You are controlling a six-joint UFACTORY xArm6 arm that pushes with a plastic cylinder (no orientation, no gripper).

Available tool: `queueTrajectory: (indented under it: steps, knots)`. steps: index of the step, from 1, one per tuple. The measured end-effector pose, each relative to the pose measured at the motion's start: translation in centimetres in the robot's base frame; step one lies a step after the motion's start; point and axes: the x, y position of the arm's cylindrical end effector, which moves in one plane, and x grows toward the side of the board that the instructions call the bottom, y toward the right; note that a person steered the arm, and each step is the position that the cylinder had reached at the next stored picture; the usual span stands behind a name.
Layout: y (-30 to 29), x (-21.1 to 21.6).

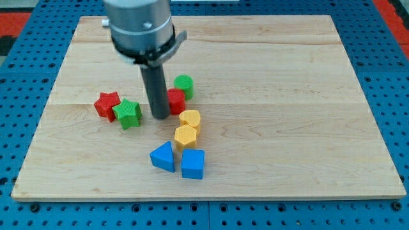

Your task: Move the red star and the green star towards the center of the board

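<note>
1. My tip (160, 117) rests on the wooden board (287, 128), just right of the green star (128, 113).
2. The red star (107, 104) touches the green star's upper left.
3. I have no pincer, only the rod.

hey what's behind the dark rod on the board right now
A red block sits right behind my tip; the rod covers its left part, so its shape is unclear. A green cylinder stands just beyond it. Anything else directly behind the rod is hidden.

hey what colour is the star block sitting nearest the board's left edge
Red. The red star shows clearly in the camera view, touching the green star on its right.
</note>
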Motion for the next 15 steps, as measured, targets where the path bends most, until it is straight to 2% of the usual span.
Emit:
queueTrajectory:
  steps: [1,2,3,5,6,7,8,9,10,11,12,13,15]
  knots:
    - [3.3,-2.0]
    - [1.6,-1.0]
    - [-2.4,1.3]
    - [-6.6,7.6]
    - [-7.9,5.3]
    - [-2.6,2.9]
    - [-1.7,-0.7]
    - [-8.3,-0.3]
    - [-8.1,4.2]
    - [-14.8,6.7]
    - [-22.6,5.9]
    - [-20.8,1.7]
    - [-11.0,-0.5]
